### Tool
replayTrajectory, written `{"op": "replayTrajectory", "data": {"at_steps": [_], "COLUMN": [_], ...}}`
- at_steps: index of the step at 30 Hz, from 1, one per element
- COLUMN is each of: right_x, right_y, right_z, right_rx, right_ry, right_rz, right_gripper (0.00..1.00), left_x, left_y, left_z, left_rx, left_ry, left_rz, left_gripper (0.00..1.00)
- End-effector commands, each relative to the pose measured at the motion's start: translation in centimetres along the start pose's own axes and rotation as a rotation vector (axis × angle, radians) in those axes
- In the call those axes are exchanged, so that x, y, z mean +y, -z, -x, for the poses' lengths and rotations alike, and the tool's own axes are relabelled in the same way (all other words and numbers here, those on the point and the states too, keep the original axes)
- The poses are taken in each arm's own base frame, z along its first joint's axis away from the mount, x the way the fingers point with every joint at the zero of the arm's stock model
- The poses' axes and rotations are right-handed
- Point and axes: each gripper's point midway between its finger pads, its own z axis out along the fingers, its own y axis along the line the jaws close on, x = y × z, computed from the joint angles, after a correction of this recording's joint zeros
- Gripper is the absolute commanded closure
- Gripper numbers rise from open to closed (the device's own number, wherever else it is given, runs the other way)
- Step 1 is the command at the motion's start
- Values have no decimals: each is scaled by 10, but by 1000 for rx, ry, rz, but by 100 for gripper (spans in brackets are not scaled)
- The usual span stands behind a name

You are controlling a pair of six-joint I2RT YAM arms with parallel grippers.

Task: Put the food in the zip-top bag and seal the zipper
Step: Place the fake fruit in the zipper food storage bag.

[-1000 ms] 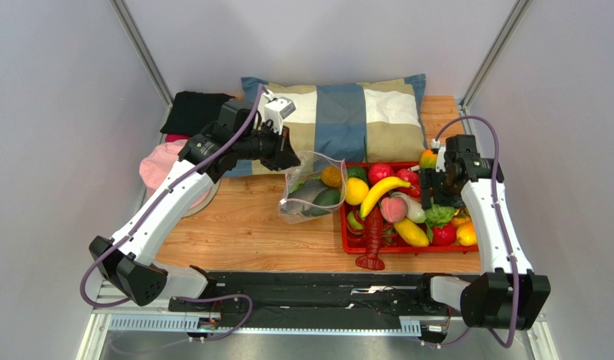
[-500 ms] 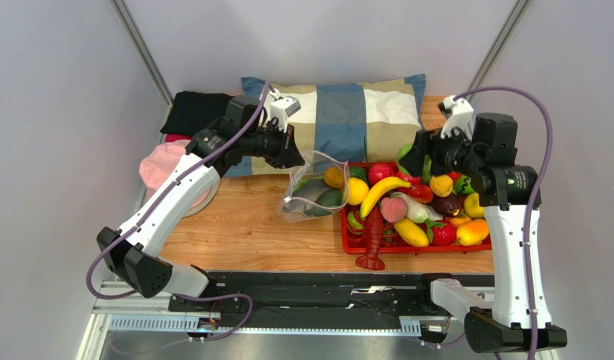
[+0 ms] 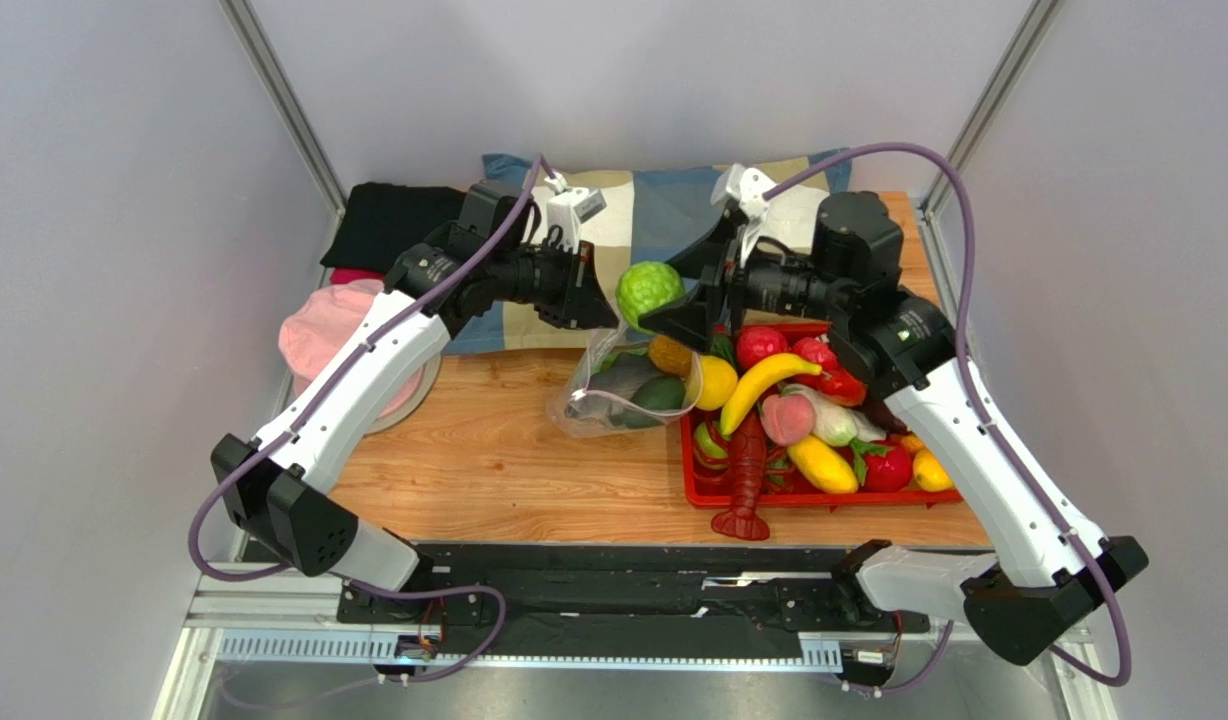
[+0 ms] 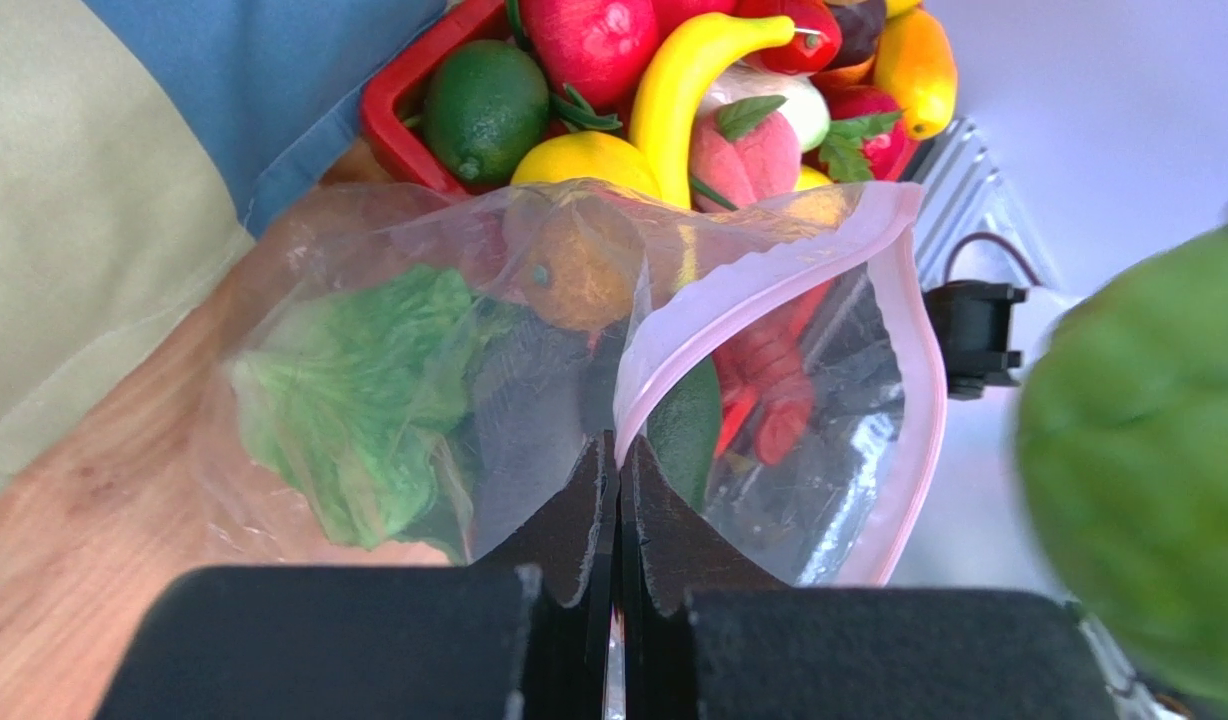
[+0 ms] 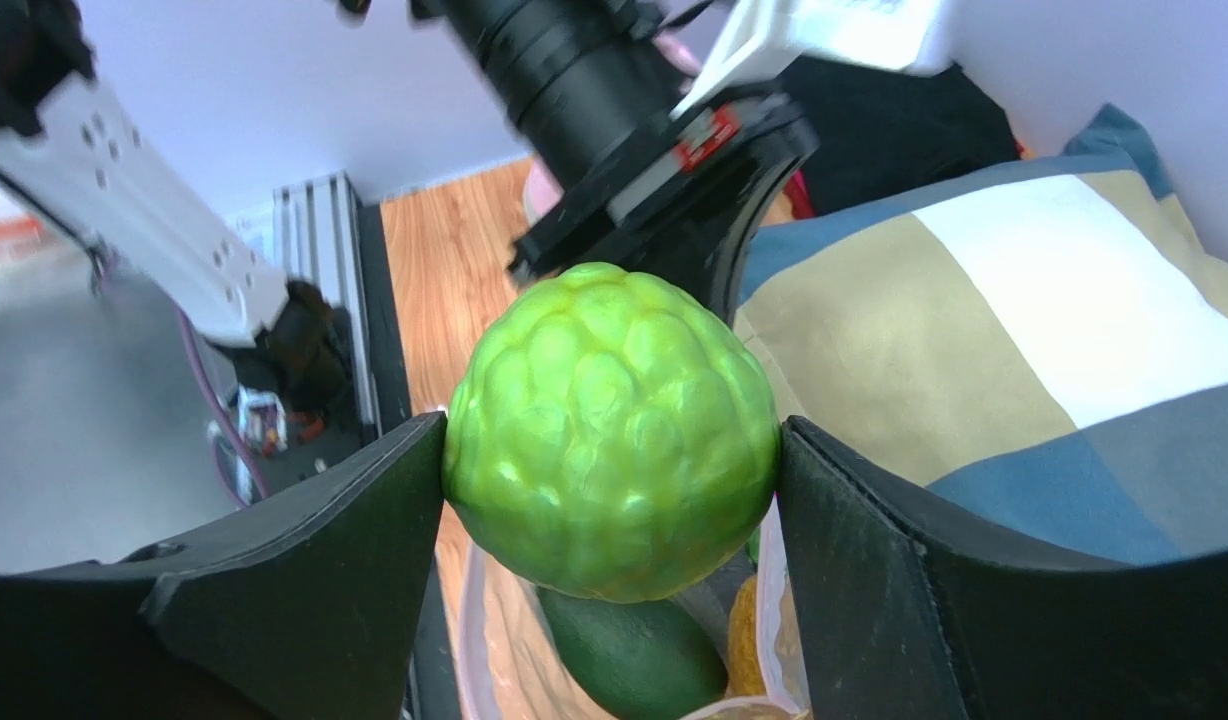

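Zip-top bag slumps on the table just beside the red tray, its mouth lifted by the left jaws, which are pinched together on one side of the rim by the pink zipper. Inside lie a lettuce head, an orange-brown fruit, an avocado and a grey shape, likely the fish. The right jaws, clamped on a bumpy green fruit, hold it above the opening. The film looks thin, floppy and slick, best gripped at the stiffer zipper strip. The toy fruit appears light, hard and glossy, apt to slip unless squeezed across its middle. A banana, a lobster and more toys fill the tray.
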Motion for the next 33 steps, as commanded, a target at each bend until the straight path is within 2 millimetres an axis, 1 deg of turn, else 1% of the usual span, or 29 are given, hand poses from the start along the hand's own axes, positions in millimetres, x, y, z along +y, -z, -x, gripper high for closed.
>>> {"op": "replayTrajectory", "data": {"at_steps": [1,2,3,5,6,8,10,12,13,14,15,16,17,18,20,22,23,26,27,30,31,33], "right_x": [2,0,4,4,6,4,3,7,6,7,8,5,4,1,5,16,19,31,38,47,48,46], "right_y": [-8,-9,-7,-9,-8,-10,-13,-16,-19,-19,-19,-21,-21,-19,-15,-9,-9,-10,-13,-21,-25,-31], "right_z": [-25,-32,-43,-55,-63,-68,-72,-73,-77,-83,-81,-85,-87,-82,-77,-73,-73,-83,-85,-94,-99,-109], "right_rx": [29,46,77,110,137,151,158,166,182,208,218,238,256,262,254,229,220,236,240,267,281,307], "right_ry": [216,291,297,382,392,436,444,476,474,460,472,459,440,428,424,417,419,438,443,444,442,458], "right_rz": [85,100,132,172,190,205,217,244,252,261,264,259,250,221,216,239,247,276,297,329,335,323], "right_gripper": [61,61,61,62,61,60,59,56,53,44,37,28,16,11,4,4,1,2,3,12,14,15], "left_x": [-12,-12,-13,-14,-15,-15,-15,-15,-15,-14,-15,-15,-15,-15,-14,-15,-15,-15,-15,-13,-12,-11], "left_y": [11,12,13,13,13,12,11,9,9,7,8,8,7,8,8,8,7,6,6,5,4,4], "left_z": [22,23,23,21,21,20,19,17,17,16,18,18,19,21,21,22,22,22,21,20,20,20], "left_rx": [-53,-56,-58,-54,-50,-46,-39,-31,-29,-24,-26,-27,-28,-32,-30,-31,-27,-22,-20,-13,-11,-11], "left_ry": [38,38,38,41,42,48,56,63,69,74,73,72,73,70,71,69,71,69,71,87,93,96], "left_rz": [-69,-70,-74,-79,-86,-90,-93,-100,-100,-100,-106,-106,-105,-105,-104,-109,-110,-119,-119,-124,-124,-124], "left_gripper": [100,100,100,100,100,100,100,100,100,100,100,100,100,100,100,100,100,100,100,100,100,100]}}
